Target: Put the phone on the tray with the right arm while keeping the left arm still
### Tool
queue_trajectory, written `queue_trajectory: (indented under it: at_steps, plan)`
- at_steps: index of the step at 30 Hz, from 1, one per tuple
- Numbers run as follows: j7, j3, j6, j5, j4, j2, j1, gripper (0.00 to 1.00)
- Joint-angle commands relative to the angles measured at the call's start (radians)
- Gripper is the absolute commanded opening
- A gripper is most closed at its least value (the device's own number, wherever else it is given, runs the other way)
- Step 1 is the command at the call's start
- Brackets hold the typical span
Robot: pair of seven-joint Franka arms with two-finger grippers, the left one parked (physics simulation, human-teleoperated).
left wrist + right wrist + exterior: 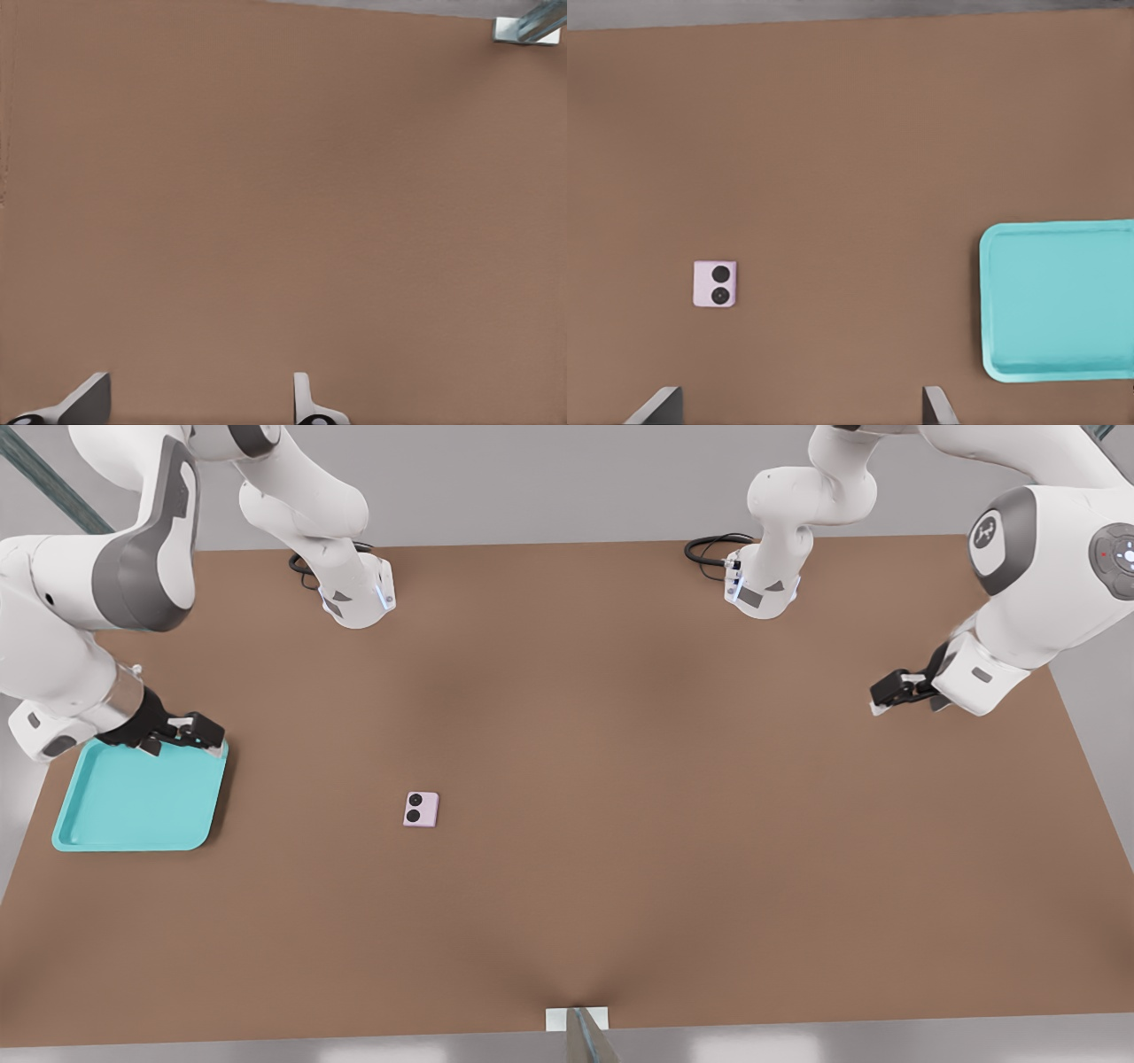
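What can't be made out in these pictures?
- Tray: its far corner is hidden by the right arm's claw in the front view; the right wrist view's edge cuts it off.
- Phone: only its lens side shows; the face lying on the table is hidden.
- Claw: the wrist view shows only its open finger tips.

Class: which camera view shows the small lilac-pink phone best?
The right wrist view: the small lilac-pink phone lies unobstructed and largest there, ahead of the open gripper. The front view shows it smaller; the left wrist view misses it.
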Motion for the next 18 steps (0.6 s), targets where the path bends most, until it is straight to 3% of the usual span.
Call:
queue_trajectory:
  at_steps: [1,4,8,12,14,18]
  plan:
    - [0.03,0.004,0.04,-0.004,-0.005,-0.011,0.006,1.0]
    - [0.048,-0.015,0.04,-0.013,0.0,0.02,0.09,1.0]
    - [0.166,0.004,0.258,-0.024,-0.074,0.155,0.194,1.0]
    - [0.435,0.011,0.534,-0.024,-0.209,0.261,0.248,1.0]
    - [0.533,0.045,0.671,-0.024,-0.368,0.238,0.253,1.0]
    - [0.78,0.064,0.773,-0.025,-0.436,0.273,0.274,1.0]
